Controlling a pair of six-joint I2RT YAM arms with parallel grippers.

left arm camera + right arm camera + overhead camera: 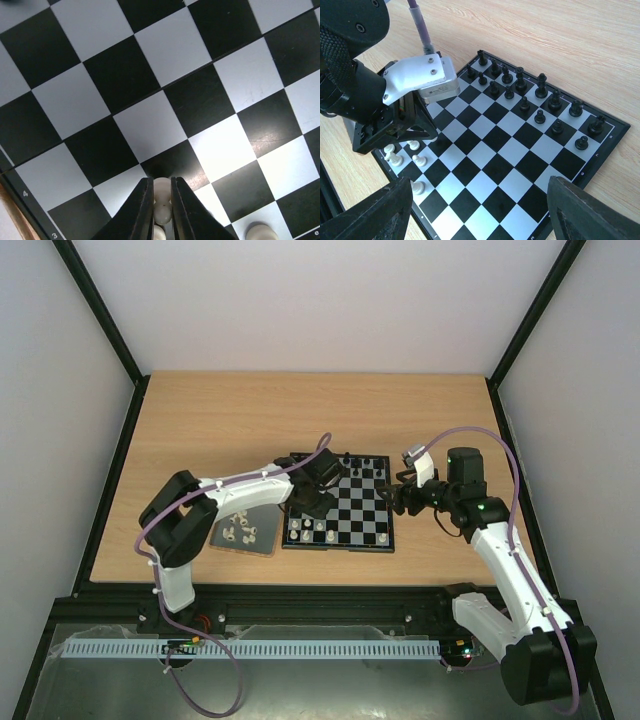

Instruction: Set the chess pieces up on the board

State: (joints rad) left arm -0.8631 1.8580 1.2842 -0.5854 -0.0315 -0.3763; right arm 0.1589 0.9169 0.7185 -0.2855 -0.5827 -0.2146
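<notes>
The board (350, 512) lies mid-table, with black pieces (362, 468) on its far rows and a few white pieces (305, 528) at its near left corner. My left gripper (310, 502) hovers low over the board's left part. In the left wrist view it (161, 189) is shut on a white chess piece (162, 201), held over a black square of the board (150, 130). My right gripper (398, 496) is open and empty at the board's right edge. In its wrist view it (480, 220) spreads wide above the board (505, 150).
A dark-grey tray (264, 518) holding several loose white pieces (238, 531) lies just left of the board. In the right wrist view, white pieces (395, 159) stand beside the left arm's wrist (420, 75), and black pieces (540, 92) fill the far rows.
</notes>
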